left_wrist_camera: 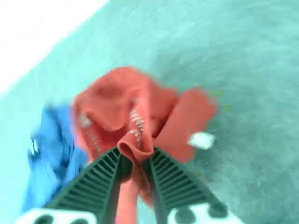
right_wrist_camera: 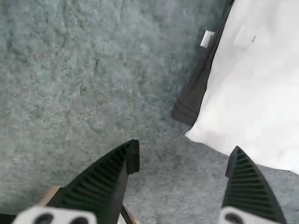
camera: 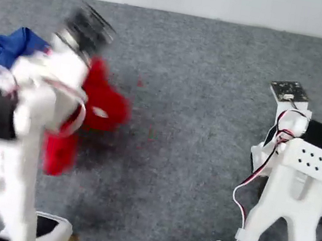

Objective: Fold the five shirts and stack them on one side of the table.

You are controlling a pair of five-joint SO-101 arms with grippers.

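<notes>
We see the left gripper clamping a red shirt. The open right gripper's camera adds a white shirt.

Bench, covered edge to edge in a grey, short-piled, carpet-like fabric, with a pale wall along its far edge. At the far left corner lies a crumpled blue shirt of soft cloth. Just beside it, toward the middle, is a bunched red shirt with a small white tag; how much of it rests on the surface cannot be told. On the right-hand side a smooth white shirt lies flat over a dark shirt, of which a hemmed edge and a white tag show, both on the same grey covering.
</notes>
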